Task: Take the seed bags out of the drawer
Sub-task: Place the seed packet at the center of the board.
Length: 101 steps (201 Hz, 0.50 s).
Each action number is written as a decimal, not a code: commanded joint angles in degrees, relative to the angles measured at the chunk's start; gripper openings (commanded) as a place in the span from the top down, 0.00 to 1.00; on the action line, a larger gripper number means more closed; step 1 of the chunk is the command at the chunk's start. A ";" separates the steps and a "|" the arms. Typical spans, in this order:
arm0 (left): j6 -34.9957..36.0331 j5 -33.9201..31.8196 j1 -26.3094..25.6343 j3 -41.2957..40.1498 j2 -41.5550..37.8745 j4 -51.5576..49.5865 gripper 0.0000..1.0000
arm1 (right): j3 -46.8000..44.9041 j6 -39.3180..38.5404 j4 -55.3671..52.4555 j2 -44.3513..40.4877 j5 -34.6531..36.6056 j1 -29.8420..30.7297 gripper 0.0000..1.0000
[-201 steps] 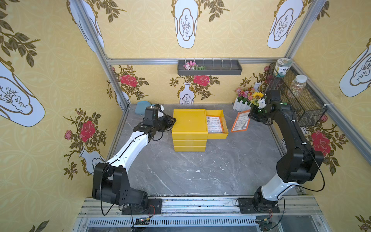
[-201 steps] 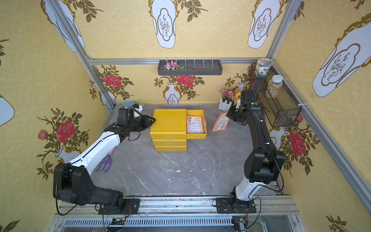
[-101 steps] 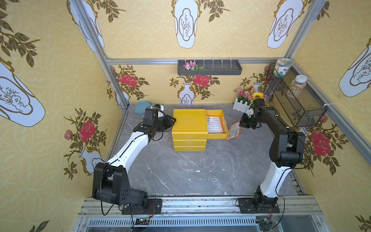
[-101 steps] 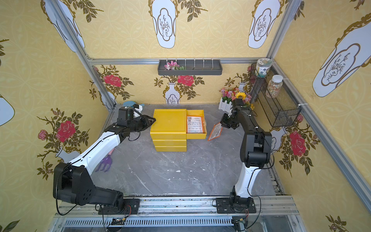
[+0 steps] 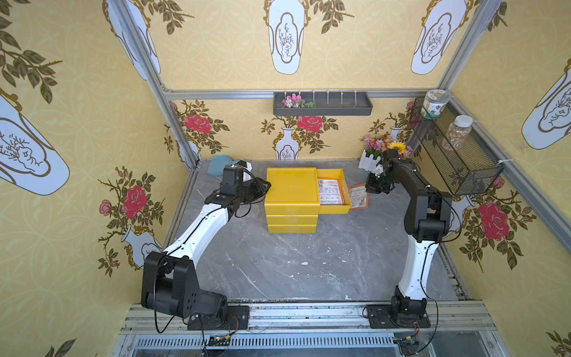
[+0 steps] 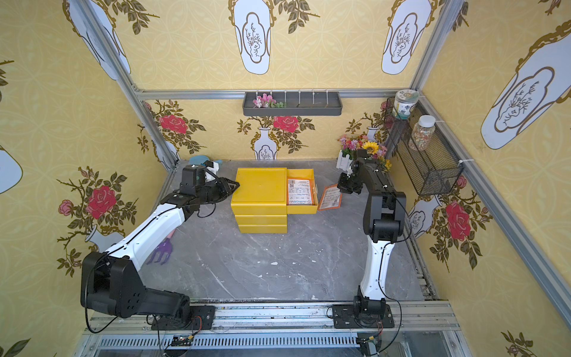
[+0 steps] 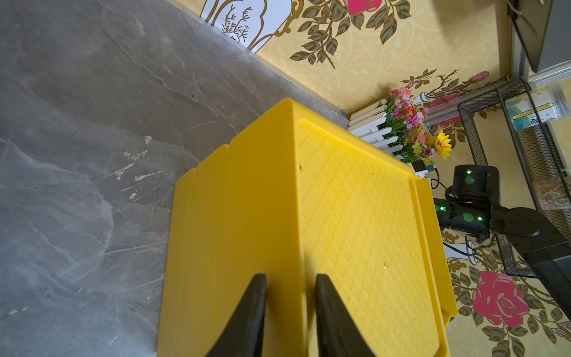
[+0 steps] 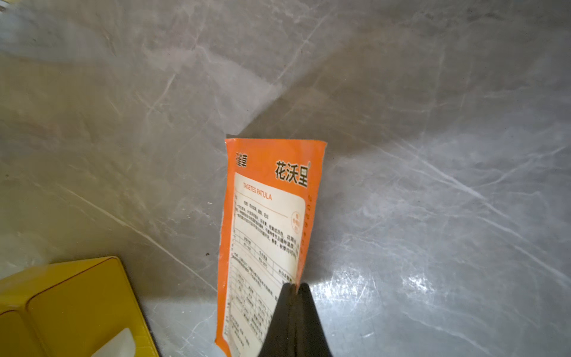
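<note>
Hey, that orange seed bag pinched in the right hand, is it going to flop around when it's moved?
Probably floppy: the seed bag is a thin flat packet, slightly curved while the right hand pinches one edge. Likely light, since that one small edge pinch holds it.

Walls (image 5: 355, 55) – yellow wallpaper, white vase and red rose prints; aluminium frame (image 5: 216, 93) along edges. Floor (image 5: 309, 265) – grey marble-look, white scuffs. Back wall: dark grey shelf tray (image 5: 340, 111). Right wall: black wire basket (image 5: 463, 163). Light even, bright.
</note>
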 commanded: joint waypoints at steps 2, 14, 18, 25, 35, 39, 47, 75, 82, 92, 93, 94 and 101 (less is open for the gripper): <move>0.55 -1.48 -0.09 -1.02 0.63 -11.51 0.69 | 2.37 -2.24 -2.80 1.95 4.96 0.65 0.91; 0.42 -1.40 -0.05 -1.05 0.71 -11.52 0.69 | 3.64 -2.18 -3.34 3.04 6.28 0.84 0.88; 0.41 -1.34 -0.07 -1.01 0.71 -11.48 0.69 | 4.11 -2.13 -3.46 3.34 6.59 0.92 0.87; 0.38 -1.31 -0.06 -1.03 0.55 -11.61 0.69 | 4.96 -1.99 -3.64 3.72 6.90 1.00 0.84; 0.36 -1.31 -0.07 -1.03 0.59 -11.65 0.69 | 6.35 -1.60 -3.94 4.27 7.60 1.07 0.79; 0.29 -1.31 -0.11 -0.98 0.55 -11.70 0.69 | 7.19 -1.48 -4.28 4.51 8.09 1.17 0.76; 0.22 -1.38 -0.05 -1.00 0.48 -11.79 0.69 | 8.58 -1.38 -4.89 4.93 8.82 1.19 0.70; -0.01 -1.41 -0.09 -1.31 0.08 -11.80 0.69 | 14.20 -1.28 -7.27 6.12 10.52 1.61 0.54; -0.15 -1.36 -0.11 -1.45 0.01 -11.79 0.69 | 15.19 -1.28 -7.69 6.13 10.70 1.80 0.52; -0.23 -1.48 -0.05 -1.58 -0.02 -11.79 0.69 | 15.85 -1.28 -8.28 5.87 10.57 2.07 0.52; -0.23 -1.48 -0.09 -1.63 -0.09 -11.79 0.69 | 15.85 -1.28 -8.30 5.82 10.59 2.11 0.52; -0.19 -1.44 -0.11 -1.61 -0.13 -11.79 0.69 | 15.89 -1.28 -8.31 5.71 10.65 2.14 0.51; -0.21 -1.50 -0.10 -1.62 -0.10 -11.79 0.68 | 15.87 -1.30 -8.60 5.32 10.41 2.40 0.51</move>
